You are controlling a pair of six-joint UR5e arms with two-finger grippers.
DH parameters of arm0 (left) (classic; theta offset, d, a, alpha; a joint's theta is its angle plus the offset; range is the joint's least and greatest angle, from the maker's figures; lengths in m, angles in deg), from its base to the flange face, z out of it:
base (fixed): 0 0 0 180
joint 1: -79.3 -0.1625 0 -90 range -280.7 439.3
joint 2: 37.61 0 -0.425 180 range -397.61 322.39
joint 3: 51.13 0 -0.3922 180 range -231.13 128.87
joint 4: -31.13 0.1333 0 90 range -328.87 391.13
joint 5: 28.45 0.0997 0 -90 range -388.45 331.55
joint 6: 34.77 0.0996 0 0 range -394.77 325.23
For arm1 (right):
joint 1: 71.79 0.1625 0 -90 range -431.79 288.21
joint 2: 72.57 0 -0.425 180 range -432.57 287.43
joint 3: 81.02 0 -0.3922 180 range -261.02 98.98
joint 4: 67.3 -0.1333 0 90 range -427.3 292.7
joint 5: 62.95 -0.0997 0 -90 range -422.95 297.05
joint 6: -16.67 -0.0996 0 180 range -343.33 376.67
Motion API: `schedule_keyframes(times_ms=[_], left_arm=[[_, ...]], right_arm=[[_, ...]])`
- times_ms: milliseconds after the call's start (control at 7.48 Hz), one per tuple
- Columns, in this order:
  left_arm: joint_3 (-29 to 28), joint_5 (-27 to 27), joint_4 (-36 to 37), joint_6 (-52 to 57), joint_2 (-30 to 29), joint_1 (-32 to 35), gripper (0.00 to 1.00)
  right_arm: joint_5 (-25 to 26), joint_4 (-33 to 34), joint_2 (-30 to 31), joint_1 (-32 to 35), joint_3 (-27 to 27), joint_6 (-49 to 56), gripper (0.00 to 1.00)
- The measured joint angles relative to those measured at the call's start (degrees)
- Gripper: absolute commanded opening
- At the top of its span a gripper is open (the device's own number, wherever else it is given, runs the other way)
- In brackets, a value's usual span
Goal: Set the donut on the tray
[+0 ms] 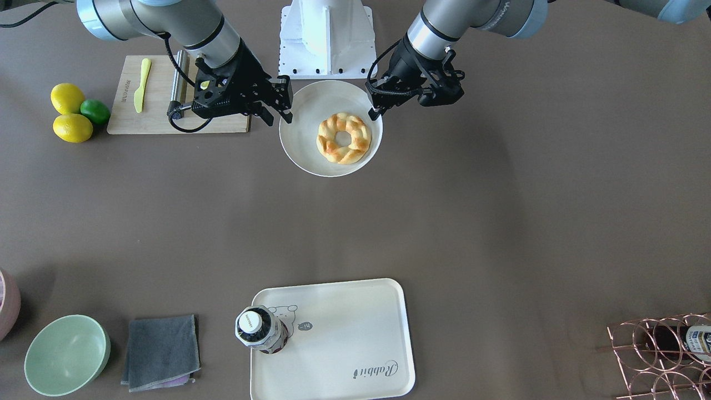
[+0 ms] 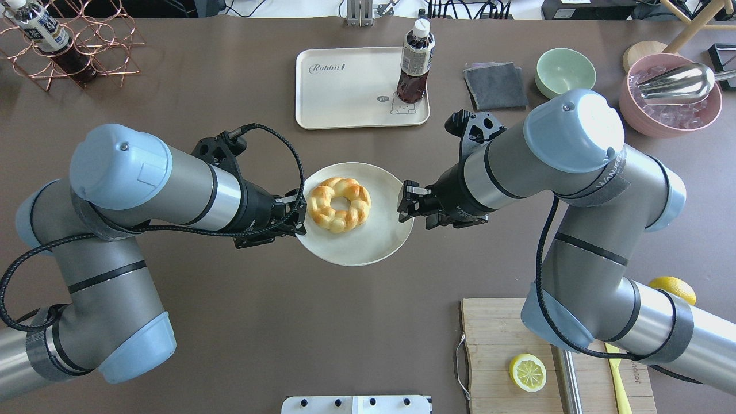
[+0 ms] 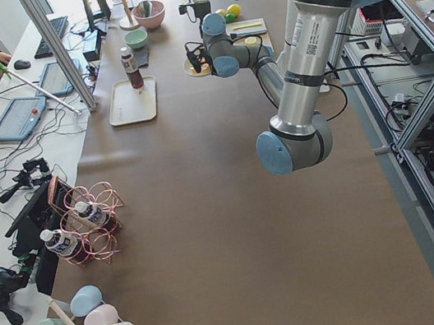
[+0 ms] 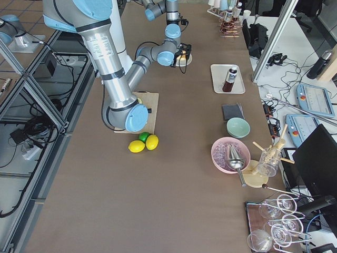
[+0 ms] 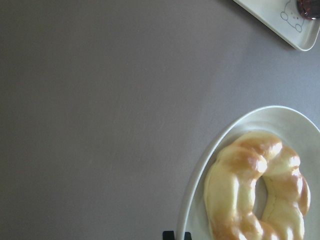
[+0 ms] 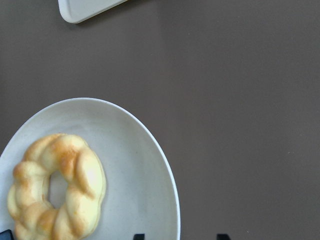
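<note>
The donut (image 1: 328,145) (image 2: 322,201), a golden braided ring, lies on a round white plate (image 1: 303,144) (image 2: 368,247) at the table's middle. It also shows in both wrist views (image 5: 235,185) (image 6: 85,185). The cream tray (image 1: 344,328) (image 2: 345,92) with "Rabbit" script lies at the far side, apart from the plate. My left gripper (image 1: 376,114) (image 2: 300,229) (image 5: 176,234) is shut on the plate's left rim. My right gripper (image 1: 279,119) (image 2: 409,215) (image 6: 180,236) is open and empty at the plate's right rim.
A dark drink bottle (image 1: 260,330) (image 2: 414,63) stands on the tray's corner. A grey cloth (image 2: 494,86), a green bowl (image 2: 564,72) and a pink ice bowl (image 2: 670,98) lie beyond my right arm. A cutting board (image 2: 494,345) with a lemon half (image 2: 528,372) lies near my base.
</note>
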Motion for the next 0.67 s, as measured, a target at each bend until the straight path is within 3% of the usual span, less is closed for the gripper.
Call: schedule_keyframes(times_ms=[401,669], left_arm=[[-4.77,-0.04,-1.42,-0.49,-0.92,2.76,0.00],[-18.80,-0.04,-10.21,-0.67,-5.34,7.75,0.00]], right_arm=[[-0.69,-0.02,4.02,1.15,3.28,0.21,1.00],[-0.77,-0.03,6.95,1.79,4.68,0.56,1.00]])
